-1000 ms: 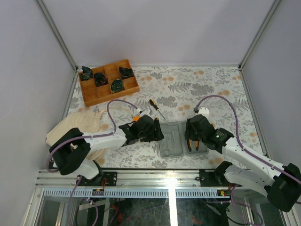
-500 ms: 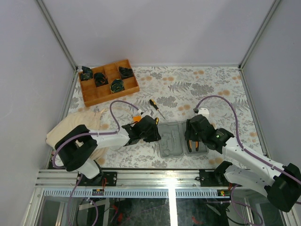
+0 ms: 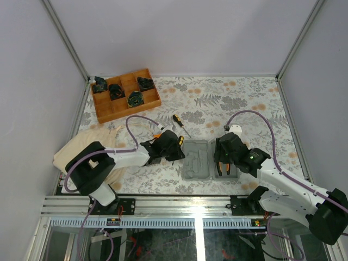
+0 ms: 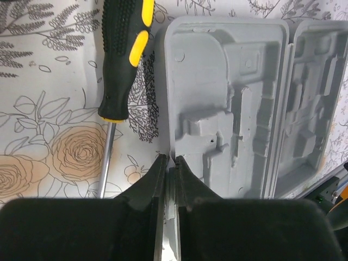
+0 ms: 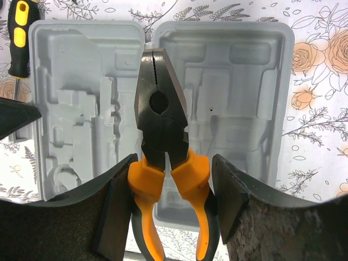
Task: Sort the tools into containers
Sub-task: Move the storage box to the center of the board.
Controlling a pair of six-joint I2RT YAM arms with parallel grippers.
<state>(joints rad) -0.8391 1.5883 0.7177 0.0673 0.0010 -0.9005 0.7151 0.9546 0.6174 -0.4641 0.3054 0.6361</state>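
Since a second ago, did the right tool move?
No. The right tool stays over the right half of the grey case, holding the pliers.

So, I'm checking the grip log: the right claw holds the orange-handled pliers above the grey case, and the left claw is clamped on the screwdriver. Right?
Not quite. The left wrist view shows the left claw clamped on the edge of the grey case; the screwdriver lies free on the table beside it. The right claw does hold the orange-handled pliers above the case.
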